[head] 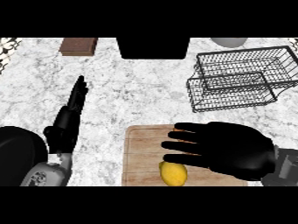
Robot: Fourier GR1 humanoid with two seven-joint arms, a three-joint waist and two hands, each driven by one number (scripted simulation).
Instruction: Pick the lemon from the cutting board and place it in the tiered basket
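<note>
In the head view the marbled bench [112, 87] carries a wooden cutting board [144, 148] at about 5 o'clock from the middle. The lemon [173, 173] lies on the board near its lower edge, at 6 o'clock from the board's centre. The right hand [232, 151] hangs over the board, palm down, its fingers [190, 127] straight and slightly apart, pointing toward 9 o'clock and clasping nothing. The lowest finger shows just above the lemon (whether it touches cannot be told). The wire tiered basket [232, 99] stands at 2 o'clock, well apart from the lemon; through both its tiers only the bench's marble shows. The left hand [64, 127] rests at 9 o'clock, fingers straight and together, pointing to 12. A round black object [9, 155] sits at 8 o'clock, a brown box [79, 46] at 11, a black block [153, 47] at 12.
</note>
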